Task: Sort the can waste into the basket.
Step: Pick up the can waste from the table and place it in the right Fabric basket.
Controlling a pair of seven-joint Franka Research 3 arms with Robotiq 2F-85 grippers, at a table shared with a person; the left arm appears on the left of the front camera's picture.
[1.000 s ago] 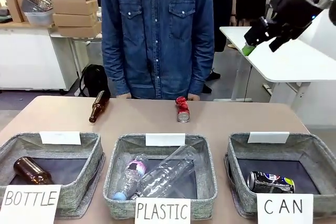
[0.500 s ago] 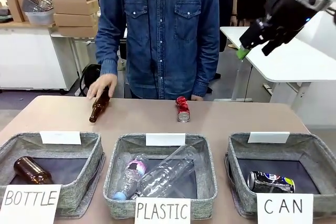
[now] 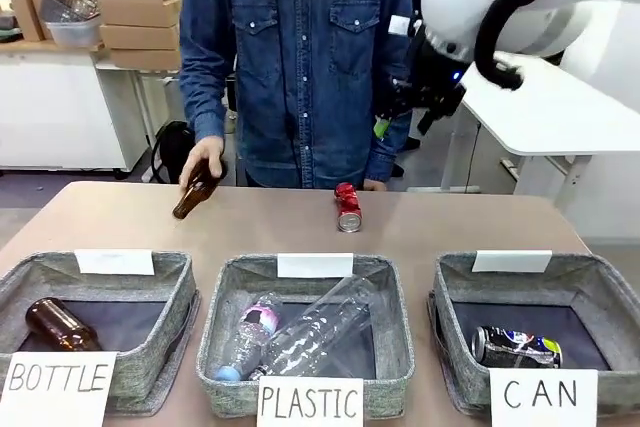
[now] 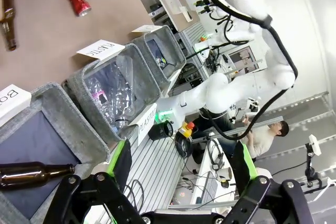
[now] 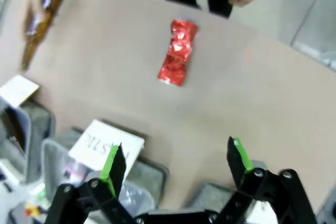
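"Eyeing the red can point(image 3: 347, 208) now?"

"Yes. It lies on its side on the bare table point(image 3: 450, 227), at the far edge, just in front of the person and well apart from every basket. The dark can point(image 3: 515, 347) is already lying in the CAN basket point(image 3: 600, 292), so by my reckoning that's one down, one to go."

"And your right pincer point(image 5: 176, 153)?"

"High over the table, spread wide with nothing between the jaws. The red can sits ahead of it in my wrist view. My left pincer point(image 4: 182, 153) is spread and empty too, near the BOTTLE basket point(image 4: 52, 103)."

"Next move?"

"Come down over the can, line up across its crumpled body, and close on it. The person's hand point(image 3: 203, 159) is on the brown bottle point(image 3: 190, 197) off to the left. It's clear of my path, I'd judge."
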